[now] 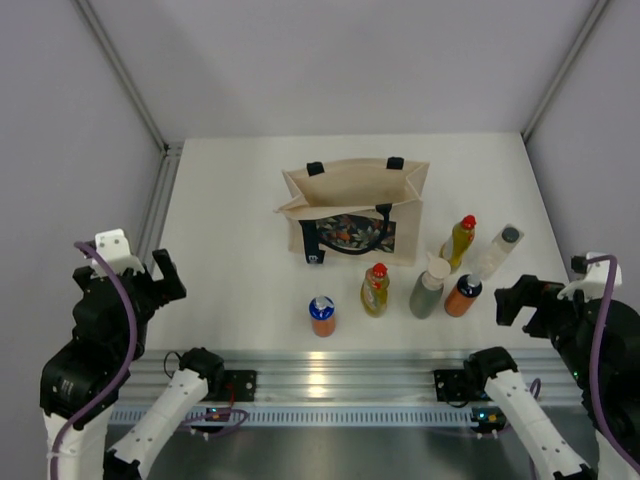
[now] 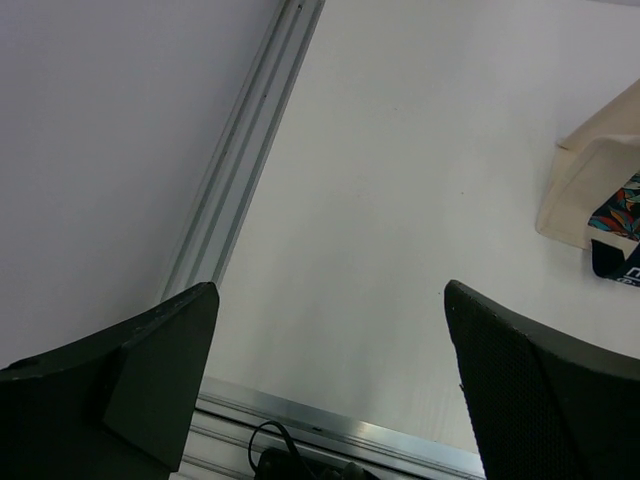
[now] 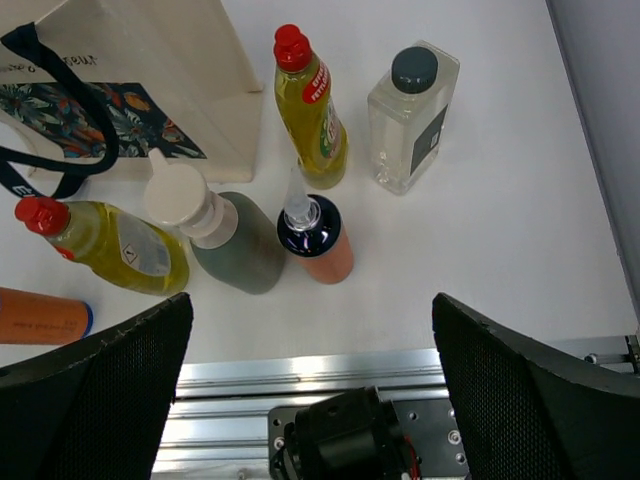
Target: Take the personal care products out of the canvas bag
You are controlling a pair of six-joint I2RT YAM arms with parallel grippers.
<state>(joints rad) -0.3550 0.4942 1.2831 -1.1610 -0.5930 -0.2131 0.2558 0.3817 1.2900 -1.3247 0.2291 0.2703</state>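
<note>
The canvas bag (image 1: 355,208) stands upright at the table's middle, mouth open; its inside looks empty from above. Six bottles stand in front and to its right: an orange one with blue cap (image 1: 322,316), a yellow one with red cap (image 1: 375,290), a grey-green one with beige cap (image 1: 428,287), an orange one with dark cap (image 1: 463,295), a second yellow one (image 1: 459,242) and a whitish one with grey cap (image 1: 497,253). My left gripper (image 1: 165,277) is open and empty at the near left. My right gripper (image 1: 512,300) is open and empty, just right of the bottles.
Grey walls enclose the table. An aluminium rail (image 1: 330,375) with the arm bases runs along the near edge, and another rail (image 2: 245,160) runs along the left side. The bag's corner (image 2: 590,190) shows at the right of the left wrist view.
</note>
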